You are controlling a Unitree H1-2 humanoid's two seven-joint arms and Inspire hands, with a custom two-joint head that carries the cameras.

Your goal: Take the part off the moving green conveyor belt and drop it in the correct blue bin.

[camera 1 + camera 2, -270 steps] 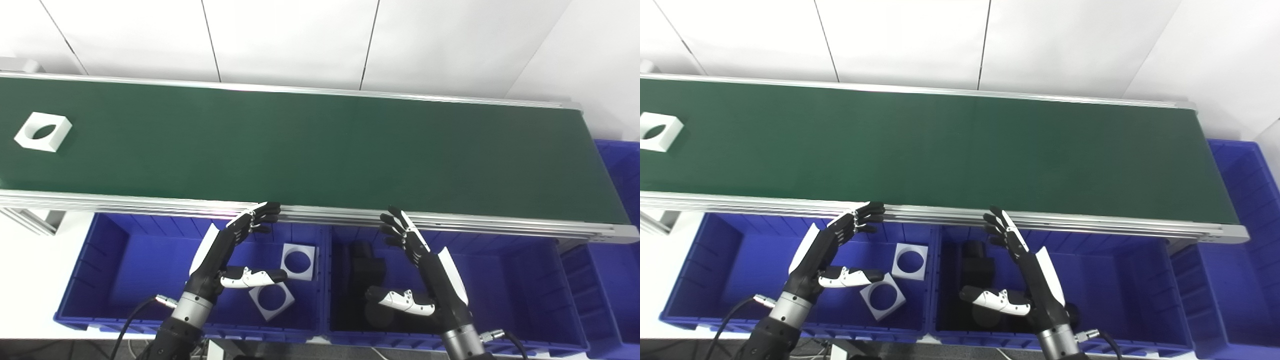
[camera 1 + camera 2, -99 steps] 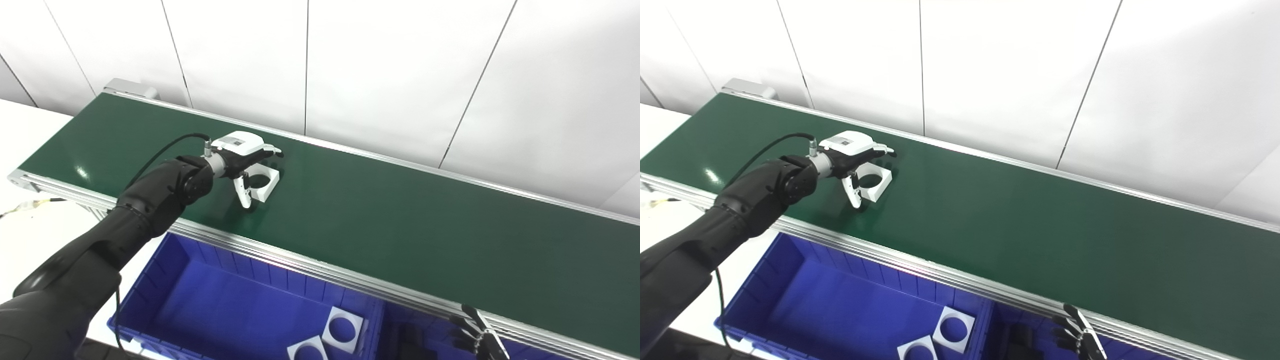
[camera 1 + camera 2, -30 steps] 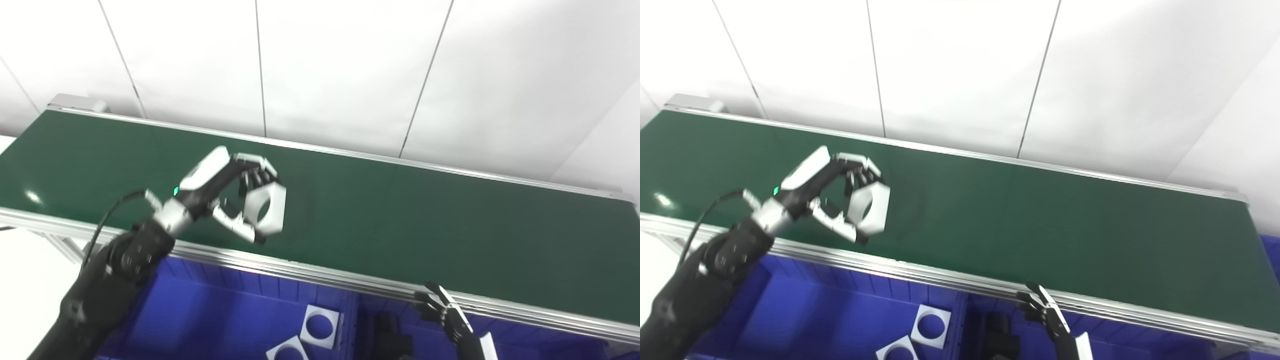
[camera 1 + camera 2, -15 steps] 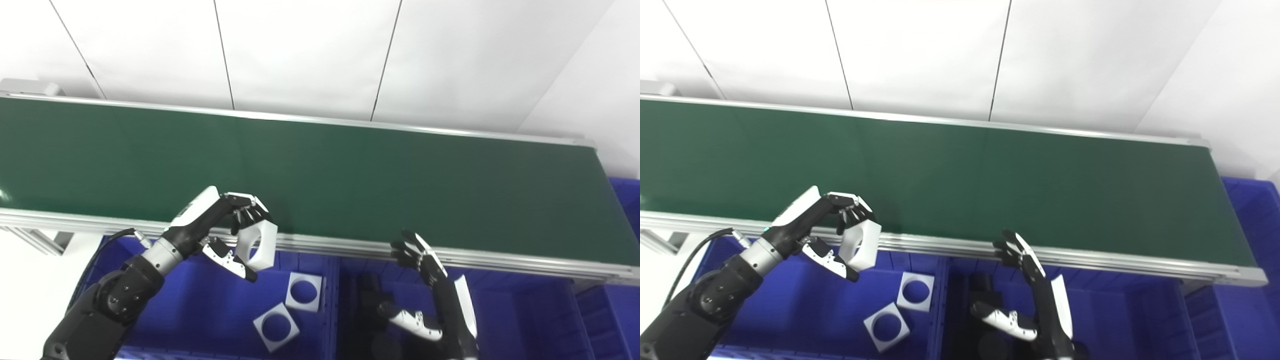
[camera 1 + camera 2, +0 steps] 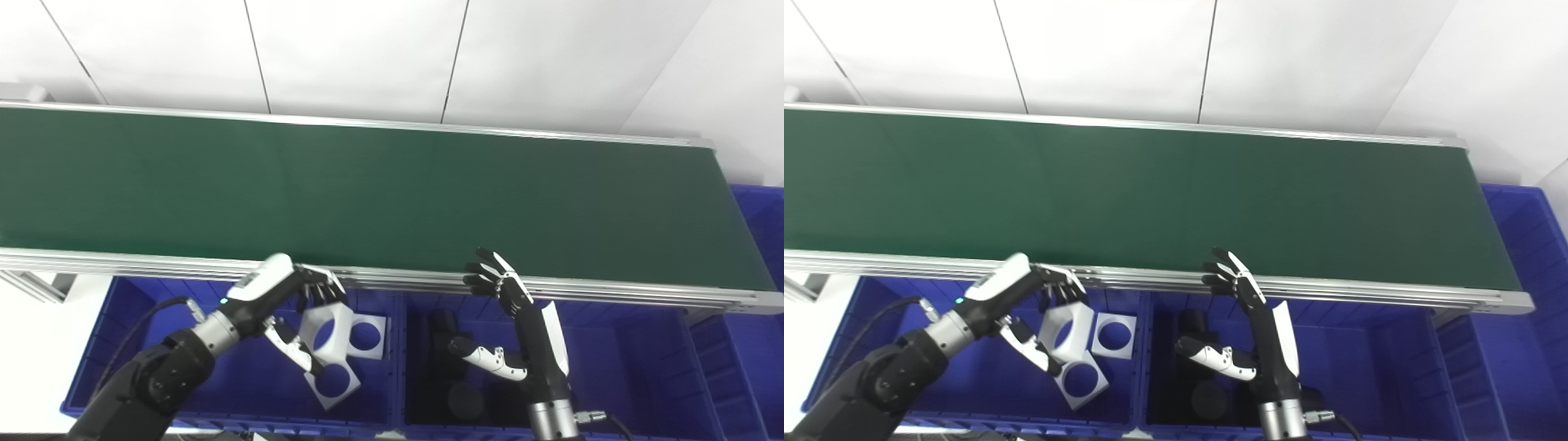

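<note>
My left hand is shut on a white square part with a round hole and holds it tilted over the left blue bin. Two more white square parts lie in that bin, one to the right of the held part and one below it. My right hand is open and empty over the middle blue bin, fingers up near the belt's front rail. The green conveyor belt carries no part.
Black parts lie in the middle bin, partly hidden by my right hand. A third blue bin stands at the belt's right end. An aluminium rail runs along the belt's front edge above the bins.
My left hand has moved farther over the left bin with the white part. The right hand has hardly moved. The camera has tilted down a little.
</note>
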